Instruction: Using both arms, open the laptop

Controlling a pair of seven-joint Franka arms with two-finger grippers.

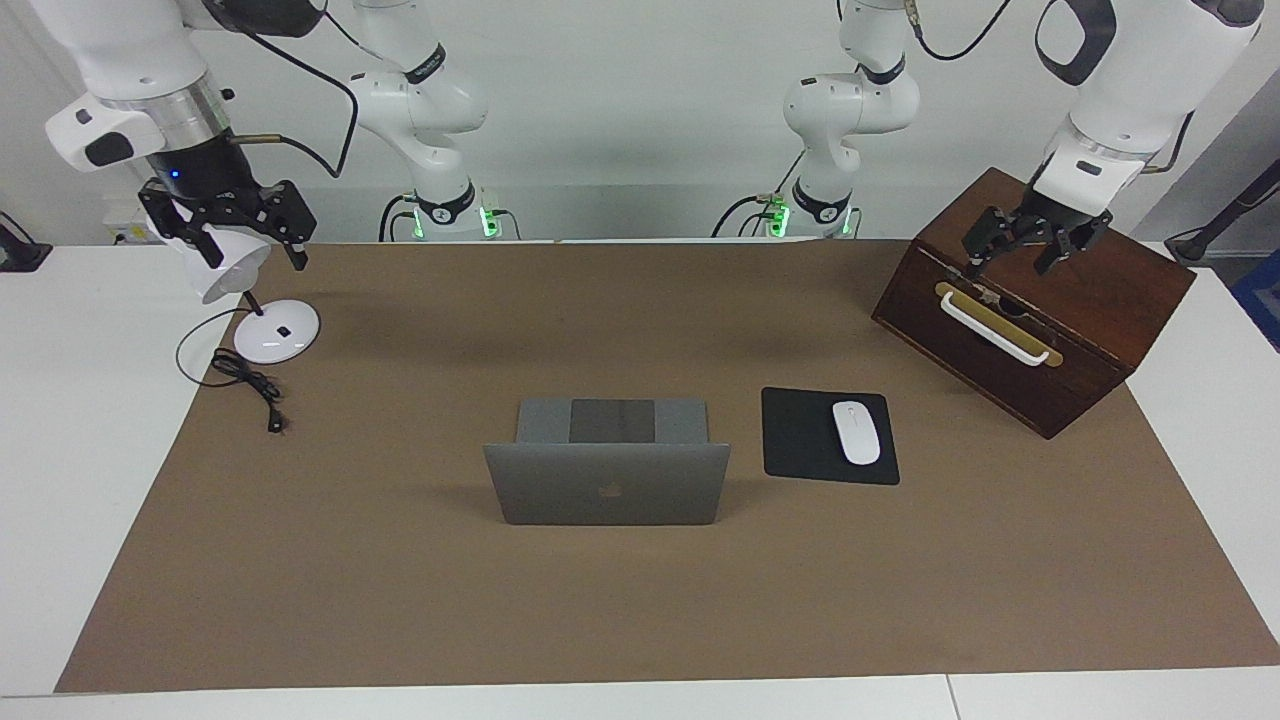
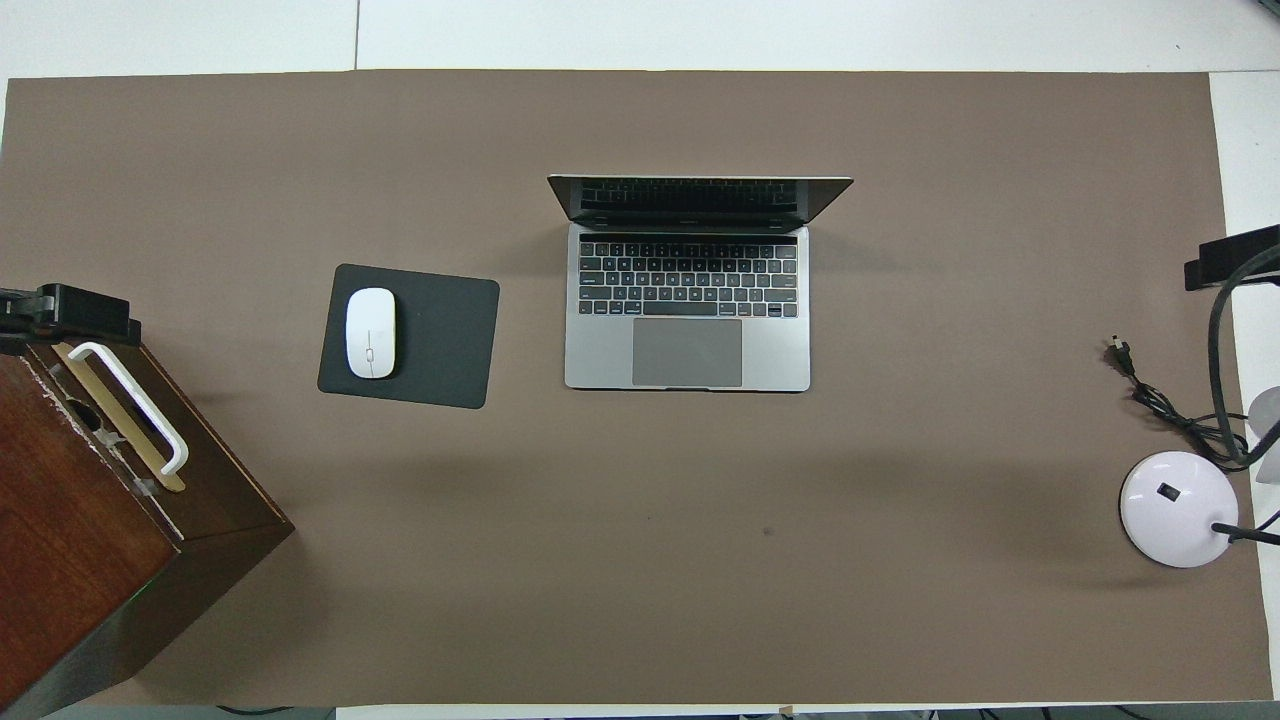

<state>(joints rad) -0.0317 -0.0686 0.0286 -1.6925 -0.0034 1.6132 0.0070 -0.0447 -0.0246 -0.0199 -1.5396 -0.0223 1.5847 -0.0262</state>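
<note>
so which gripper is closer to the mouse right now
Left. The left gripper is over the wooden box, which stands beside the mouse; the right gripper is up by the lamp at the table's right-arm end.

Both arms: glossy white jointed shells with rounded elbows, black rings at the joints. Left arm (image 1: 1130, 80) – black cable looping by the forearm, silver wrist ring, white block at the wrist. Right arm (image 1: 130, 70) – broad silver wrist ring, white side pod with dark oval inset, black cable, small blue light on the black wrist body. Left gripper (image 1: 1030, 245) and right gripper (image 1: 235, 235): black linkage frames. Green lights glow at both bases.
</note>
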